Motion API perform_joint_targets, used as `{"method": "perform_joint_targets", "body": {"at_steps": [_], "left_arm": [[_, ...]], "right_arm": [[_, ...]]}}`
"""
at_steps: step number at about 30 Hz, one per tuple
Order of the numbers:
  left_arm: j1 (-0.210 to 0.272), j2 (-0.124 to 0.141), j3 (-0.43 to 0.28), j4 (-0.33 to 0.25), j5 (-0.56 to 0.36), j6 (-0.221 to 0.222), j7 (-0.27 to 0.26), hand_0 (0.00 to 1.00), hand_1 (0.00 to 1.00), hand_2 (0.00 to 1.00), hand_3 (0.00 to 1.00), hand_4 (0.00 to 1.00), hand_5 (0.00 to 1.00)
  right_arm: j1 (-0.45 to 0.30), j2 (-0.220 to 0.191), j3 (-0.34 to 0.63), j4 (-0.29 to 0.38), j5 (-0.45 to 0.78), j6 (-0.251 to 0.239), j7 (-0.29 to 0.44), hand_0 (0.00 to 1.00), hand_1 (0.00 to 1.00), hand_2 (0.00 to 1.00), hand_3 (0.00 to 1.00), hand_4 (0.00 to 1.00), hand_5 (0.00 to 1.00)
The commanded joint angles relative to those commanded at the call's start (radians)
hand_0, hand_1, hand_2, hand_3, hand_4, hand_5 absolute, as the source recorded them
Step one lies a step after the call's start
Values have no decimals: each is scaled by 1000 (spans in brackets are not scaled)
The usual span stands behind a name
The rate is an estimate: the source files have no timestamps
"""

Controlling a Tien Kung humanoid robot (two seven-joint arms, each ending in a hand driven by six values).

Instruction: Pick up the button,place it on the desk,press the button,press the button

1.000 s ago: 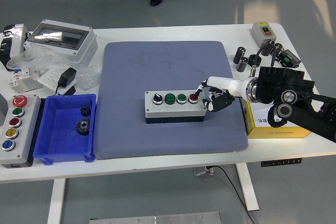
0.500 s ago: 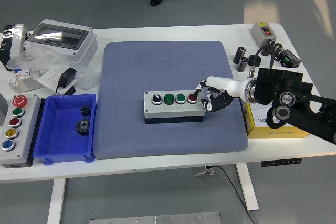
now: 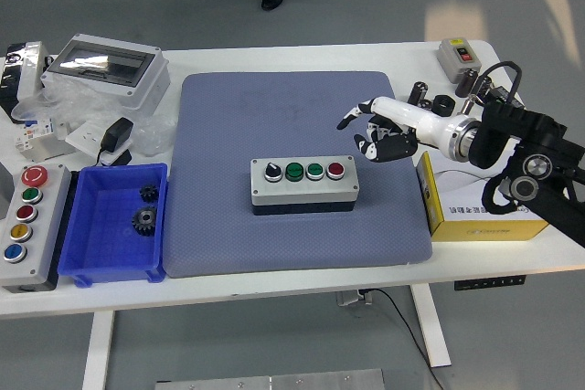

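Observation:
A grey button box (image 3: 304, 184) with a black selector, two green buttons and a red button (image 3: 335, 170) lies on the blue-grey mat (image 3: 292, 116). My right hand (image 3: 373, 131) hovers above the mat, up and to the right of the box, clear of it. Its index finger points left and the other fingers are curled; it holds nothing. My left arm is out of view.
A blue bin (image 3: 114, 222) with two gears sits left of the mat, beside a second button box (image 3: 27, 224). A yellow box (image 3: 475, 203) lies under my right arm. A small switch box (image 3: 457, 55), black cylinders (image 3: 420, 102) and a clear-lidded enclosure (image 3: 105, 66) stand at the back.
My right hand has lifted off the red button and drawn back up and to the right. The button box has not moved.

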Motion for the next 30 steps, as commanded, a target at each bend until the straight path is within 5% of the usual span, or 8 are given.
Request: {"method": "perform_joint_targets", "body": {"at_steps": [6, 7, 12, 13, 15, 18, 19, 30], "left_arm": [[4, -6, 0, 0, 0, 0, -2, 619, 553, 529, 582, 491, 214], [4, -7, 0, 0, 0, 0, -3, 619, 553, 529, 582, 491, 215], [5, -10, -1, 0, 3, -1, -4, 619, 553, 529, 582, 491, 215], [6, -10, -2, 0, 4, -1, -5, 619, 553, 529, 581, 491, 215], [6, -11, -2, 0, 4, -1, -5, 619, 553, 529, 581, 491, 215], [5, -13, -6, 0, 6, 0, -7, 619, 553, 529, 581, 491, 215], [5, -14, -7, 0, 7, 0, -7, 619, 553, 529, 581, 493, 215], [1, -14, -13, 0, 7, 1, -11, 620, 553, 529, 581, 492, 214]], "right_arm": [[-169, 135, 178, -57, -71, -185, 171, 2, 91, 201, 732, 280, 25], [-193, 155, 199, -67, -56, -212, 199, 2, 149, 296, 732, 343, 230], [-316, 261, 292, -109, 50, -353, 367, 2, 149, 296, 732, 343, 230], [-341, 282, 304, -118, 84, -381, 409, 241, 418, 583, 724, 436, 291], [-375, 301, 314, -135, 134, -417, 464, 241, 418, 583, 724, 436, 291], [-414, 315, 315, -169, 226, -435, 553, 241, 418, 583, 724, 436, 291], [-423, 318, 313, -177, 258, -437, 583, 558, 610, 655, 700, 490, 335], [-479, 299, 313, -180, 469, -424, 719, 701, 673, 692, 685, 520, 345]]}}
